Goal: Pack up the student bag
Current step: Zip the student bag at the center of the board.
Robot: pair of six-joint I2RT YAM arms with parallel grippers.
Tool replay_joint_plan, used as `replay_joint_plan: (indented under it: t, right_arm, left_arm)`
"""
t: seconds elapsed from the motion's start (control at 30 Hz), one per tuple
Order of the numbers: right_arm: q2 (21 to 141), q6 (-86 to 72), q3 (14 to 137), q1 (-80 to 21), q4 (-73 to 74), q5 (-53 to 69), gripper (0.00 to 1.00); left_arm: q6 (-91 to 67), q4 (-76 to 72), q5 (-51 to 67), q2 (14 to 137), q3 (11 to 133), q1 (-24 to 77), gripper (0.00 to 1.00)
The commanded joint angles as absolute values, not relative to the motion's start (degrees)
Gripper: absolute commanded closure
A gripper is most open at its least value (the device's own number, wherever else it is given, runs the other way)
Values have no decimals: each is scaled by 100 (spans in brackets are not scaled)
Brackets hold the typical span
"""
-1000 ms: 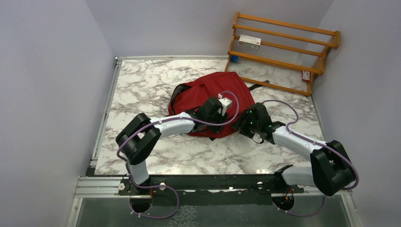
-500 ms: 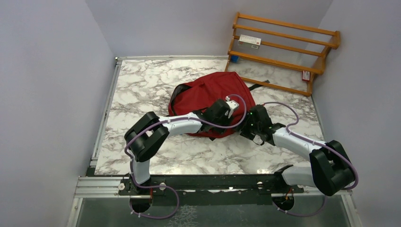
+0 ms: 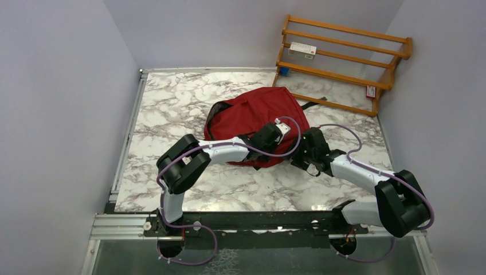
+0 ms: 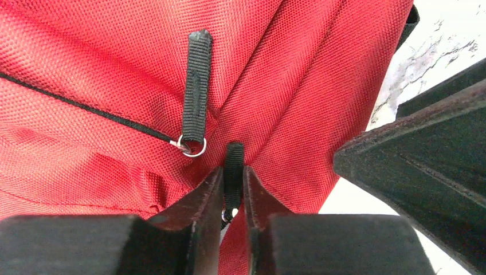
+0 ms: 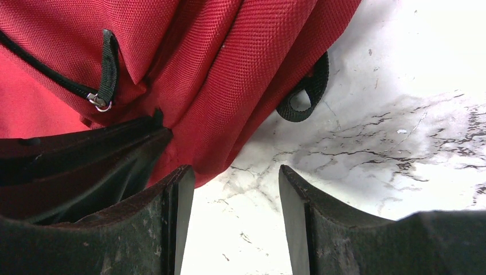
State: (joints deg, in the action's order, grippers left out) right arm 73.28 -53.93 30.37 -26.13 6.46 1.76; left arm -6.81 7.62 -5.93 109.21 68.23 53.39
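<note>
The student bag (image 3: 246, 112), dark red with black straps, lies on the marble table (image 3: 172, 109) in the middle. My left gripper (image 4: 233, 179) is at the bag's near right corner, shut on a black zipper pull tab (image 4: 233, 163). A second black pull tab (image 4: 196, 86) on a metal ring lies flat just beyond it on the red fabric (image 4: 103, 74). My right gripper (image 5: 236, 179) stands open over bare marble right at the bag's edge (image 5: 229, 57), holding nothing. Its finger (image 4: 424, 149) shows close beside the left gripper.
A wooden rack (image 3: 344, 57) leans at the back right corner with a small white box (image 3: 302, 49) on a rail. A black strap loop (image 5: 304, 94) sticks out from under the bag. Walls close in the table on both sides.
My left arm slid a little to the right along the bag and its jaws closed on the zipper pull tab. The right gripper moved slightly toward the bag and stayed open.
</note>
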Motion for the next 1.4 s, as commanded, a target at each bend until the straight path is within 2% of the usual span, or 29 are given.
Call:
replay_joint_plan:
  t: [0.0,0.17,0.5,0.93,1.37]
  right_arm:
    - [7270,-5318,3015,-2558,560,248,40]
    - [7262,-5317,2997,-2558,547,253,40]
    - [7269,-5351,2936,-2549,452,294,40]
    - [6969,-5530,2971,-2549,267,578,38]
    - [7261,-6521,2846,-2549,-879,1203,36]
  left_arm:
    - [-725,957,-931,11063,6996,5361,86]
    - [-707,1033,-922,10798,7110,5361,100]
    - [-843,897,-864,9880,6730,5361,100]
    - [-1118,731,-861,9642,6215,5361,100]
    - [-1345,366,-679,9336,5857,5361,100]
